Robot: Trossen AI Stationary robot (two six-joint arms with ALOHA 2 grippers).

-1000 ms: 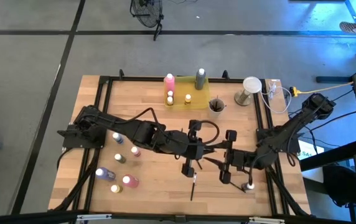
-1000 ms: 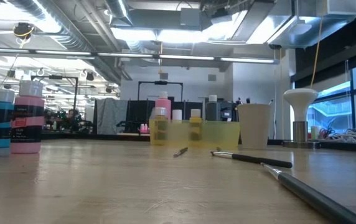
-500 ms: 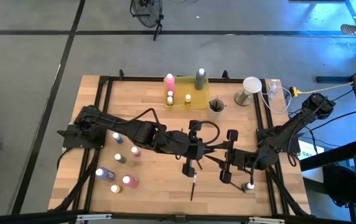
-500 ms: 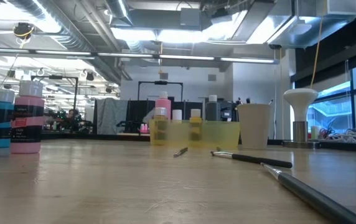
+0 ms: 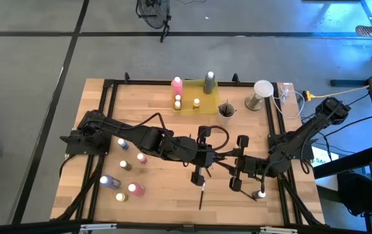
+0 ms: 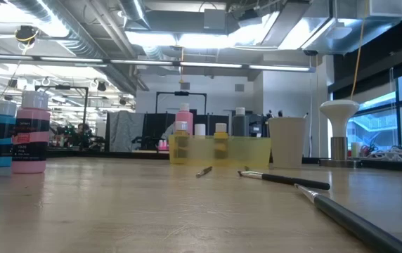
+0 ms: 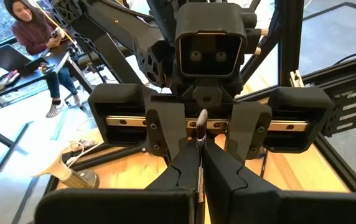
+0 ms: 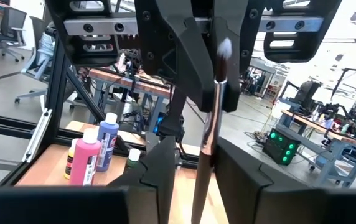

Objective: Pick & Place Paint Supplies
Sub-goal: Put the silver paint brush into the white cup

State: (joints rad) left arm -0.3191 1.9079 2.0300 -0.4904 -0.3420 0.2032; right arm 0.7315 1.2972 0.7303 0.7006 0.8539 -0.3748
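A thin paintbrush (image 7: pixel 200 134) hangs above the middle of the table between my two grippers, which face each other. My left gripper (image 5: pixel 213 156) comes from the table's left and is shut on it. My right gripper (image 5: pixel 225 162) comes from the right. It is open, with one finger on either side of the brush (image 8: pixel 204 155) and a gap showing on both sides. Another brush (image 5: pixel 202 194) lies flat on the wood below. Several paint bottles (image 5: pixel 122 170) stand at the near left. Neither gripper shows in the low view. My left gripper pinches the paintbrush's shaft (image 7: pixel 200 163) between its two fingers. The fingers come nearly level from the table's left and lie along the brush. The brush sticks out ahead of the fingertips toward the right gripper, lifted clear of the table.
A translucent yellow tray (image 5: pixel 202 99) at the far edge holds a pink bottle (image 5: pixel 177 84), a grey bottle (image 5: pixel 209 81) and small capped ones. Beside it stand a cup (image 5: pixel 225 110) and a white lamp-like stand (image 5: pixel 262 91). Loose brushes (image 6: pixel 285 180) lie on the wood.
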